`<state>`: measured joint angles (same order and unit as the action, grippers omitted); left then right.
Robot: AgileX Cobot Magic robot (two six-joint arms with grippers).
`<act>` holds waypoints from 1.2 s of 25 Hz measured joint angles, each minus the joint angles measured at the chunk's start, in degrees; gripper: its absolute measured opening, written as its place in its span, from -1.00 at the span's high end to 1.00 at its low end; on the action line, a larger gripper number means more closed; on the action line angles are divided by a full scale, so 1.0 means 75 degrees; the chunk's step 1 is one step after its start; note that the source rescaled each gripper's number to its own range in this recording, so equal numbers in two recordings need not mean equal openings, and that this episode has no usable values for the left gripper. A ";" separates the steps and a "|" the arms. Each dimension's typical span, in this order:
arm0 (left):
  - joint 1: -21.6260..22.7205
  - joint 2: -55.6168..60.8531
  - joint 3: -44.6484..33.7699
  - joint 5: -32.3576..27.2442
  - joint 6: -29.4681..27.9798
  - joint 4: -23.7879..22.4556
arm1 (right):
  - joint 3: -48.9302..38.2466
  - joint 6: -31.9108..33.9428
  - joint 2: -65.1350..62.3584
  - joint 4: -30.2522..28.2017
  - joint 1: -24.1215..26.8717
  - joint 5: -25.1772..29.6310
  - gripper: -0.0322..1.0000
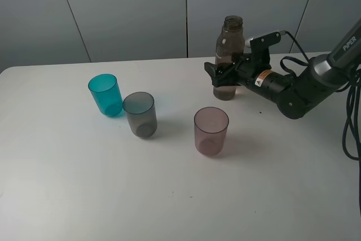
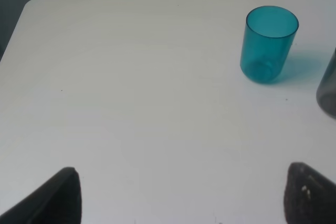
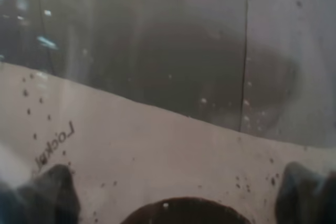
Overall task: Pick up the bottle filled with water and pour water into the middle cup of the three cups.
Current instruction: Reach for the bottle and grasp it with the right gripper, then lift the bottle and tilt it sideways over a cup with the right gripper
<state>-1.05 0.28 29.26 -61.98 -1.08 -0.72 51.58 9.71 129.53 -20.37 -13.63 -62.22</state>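
My right gripper (image 1: pixel 223 77) at lower body of tall slim smoky-brown translucent plastic bottle (image 1: pixel 229 55), jaws on both sides; cannot tell if pads press it. Bottle upright on white table (image 1: pixel 67 184), near far edge. Small smoky-grey plastic tumbler (image 1: pixel 140 114) stands between teal tumbler (image 1: pixel 105 95), just beside, and pinkish-mauve tumbler (image 1: pixel 211 131), further apart. Bare table between bottle and cups. My left gripper (image 2: pixel 182 177) wide, nothing inside, over bare table near teal tumbler.

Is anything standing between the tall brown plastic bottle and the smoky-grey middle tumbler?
Nothing visible blocks it. Only bare white table lies between the tall translucent brown bottle and the smoky-grey plastic tumbler. The pinkish-mauve tumbler stands beside that line, nearer the camera.
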 joint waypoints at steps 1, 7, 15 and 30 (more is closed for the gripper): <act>0.0000 0.0000 0.0000 0.0000 0.0000 0.0000 | 0.0000 0.0000 0.0000 0.0000 0.0000 0.0000 0.40; 0.0000 0.0000 0.0000 0.0000 0.0000 0.0000 | 0.0018 -0.0041 0.0000 0.0015 0.0000 0.0051 0.88; 0.0000 0.0000 0.0000 0.0000 0.0000 0.0000 | 0.0021 -0.0041 -0.0026 -0.0043 0.0000 0.0168 0.89; 0.0000 0.0000 0.0000 0.0000 -0.0026 0.0000 | 0.0021 -0.0015 -0.1702 -0.0580 -0.0079 0.2201 0.93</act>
<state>-1.05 0.28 29.26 -61.98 -1.27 -0.72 51.74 9.59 116.77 -24.72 -14.22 -45.71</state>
